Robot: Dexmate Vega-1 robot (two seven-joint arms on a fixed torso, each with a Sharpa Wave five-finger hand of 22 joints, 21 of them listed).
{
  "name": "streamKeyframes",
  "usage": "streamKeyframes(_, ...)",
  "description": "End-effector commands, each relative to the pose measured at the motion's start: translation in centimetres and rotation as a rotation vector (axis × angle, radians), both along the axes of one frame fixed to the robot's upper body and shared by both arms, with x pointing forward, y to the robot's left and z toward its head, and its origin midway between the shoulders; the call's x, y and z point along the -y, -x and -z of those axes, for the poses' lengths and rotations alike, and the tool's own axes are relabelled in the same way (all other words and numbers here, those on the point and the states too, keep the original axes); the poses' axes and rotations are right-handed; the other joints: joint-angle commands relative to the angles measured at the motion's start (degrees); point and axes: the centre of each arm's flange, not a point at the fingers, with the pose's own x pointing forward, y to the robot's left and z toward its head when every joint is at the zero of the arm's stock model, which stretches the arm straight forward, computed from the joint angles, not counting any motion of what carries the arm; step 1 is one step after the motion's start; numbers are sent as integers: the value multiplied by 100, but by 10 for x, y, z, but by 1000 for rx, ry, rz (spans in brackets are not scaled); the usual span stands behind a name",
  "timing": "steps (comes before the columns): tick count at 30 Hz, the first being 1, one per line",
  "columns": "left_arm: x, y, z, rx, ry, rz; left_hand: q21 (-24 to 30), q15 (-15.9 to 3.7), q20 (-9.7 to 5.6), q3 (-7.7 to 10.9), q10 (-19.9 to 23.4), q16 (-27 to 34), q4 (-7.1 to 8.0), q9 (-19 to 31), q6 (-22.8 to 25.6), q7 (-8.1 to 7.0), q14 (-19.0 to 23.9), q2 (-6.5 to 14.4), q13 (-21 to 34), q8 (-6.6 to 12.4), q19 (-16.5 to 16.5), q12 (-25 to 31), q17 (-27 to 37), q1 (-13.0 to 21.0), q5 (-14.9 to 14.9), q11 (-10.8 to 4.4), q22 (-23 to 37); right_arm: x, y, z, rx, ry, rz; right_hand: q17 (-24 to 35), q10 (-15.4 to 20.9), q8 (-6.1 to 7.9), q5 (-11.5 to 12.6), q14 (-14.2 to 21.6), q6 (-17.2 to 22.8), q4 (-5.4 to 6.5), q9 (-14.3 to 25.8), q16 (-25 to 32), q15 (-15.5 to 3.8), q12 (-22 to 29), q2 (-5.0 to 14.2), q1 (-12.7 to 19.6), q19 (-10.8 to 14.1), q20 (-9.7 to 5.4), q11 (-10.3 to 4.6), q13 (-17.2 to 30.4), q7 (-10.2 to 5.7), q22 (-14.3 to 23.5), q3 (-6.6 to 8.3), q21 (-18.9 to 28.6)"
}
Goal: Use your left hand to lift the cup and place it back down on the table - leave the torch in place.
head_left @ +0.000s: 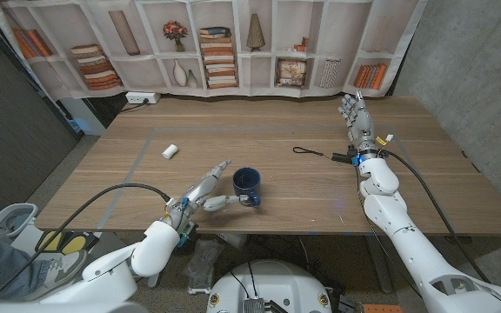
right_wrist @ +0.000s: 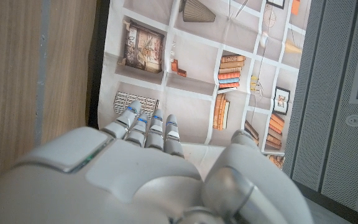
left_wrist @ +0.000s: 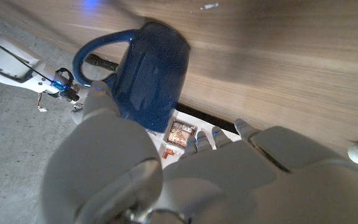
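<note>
A wooden table (head_left: 277, 187) seen from above, with a printed bookshelf backdrop (head_left: 216, 43) behind it. Toward the left lies a small white cylinder (head_left: 170, 150). Nearer the front edge, the left robot hand (head_left: 205, 193) reaches in from the lower left, its fingers apart, one stretched past the dark blue cup (head_left: 247, 183) and the thumb right against the cup's handle side. The wrist view shows the cup (left_wrist: 151, 74) close ahead of that hand (left_wrist: 185, 168), not clasped. The cup stands upright near the table's middle front. To its right lies a small black torch (head_left: 342, 158) with a looped cord. The right robot hand (head_left: 356, 116) is at the far right of the table, fingers extended and holding nothing.
</note>
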Motion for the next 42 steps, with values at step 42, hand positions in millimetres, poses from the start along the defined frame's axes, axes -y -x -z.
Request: streamKeyframes(42, 17, -40, -16, -40, -33, 41, 32, -24, 72, -35, -13, 23, -32, 30, -247, -17, -161, 66, 26, 42, -309, 51, 23, 164, 73, -61, 12, 18, 5, 12, -8, -21, 33, 16, -9, 2, -17, 2, -30, -36, 20, -10, 23, 3, 11, 29, 72, -82, -2, 30, 3, 34, -17, -90)
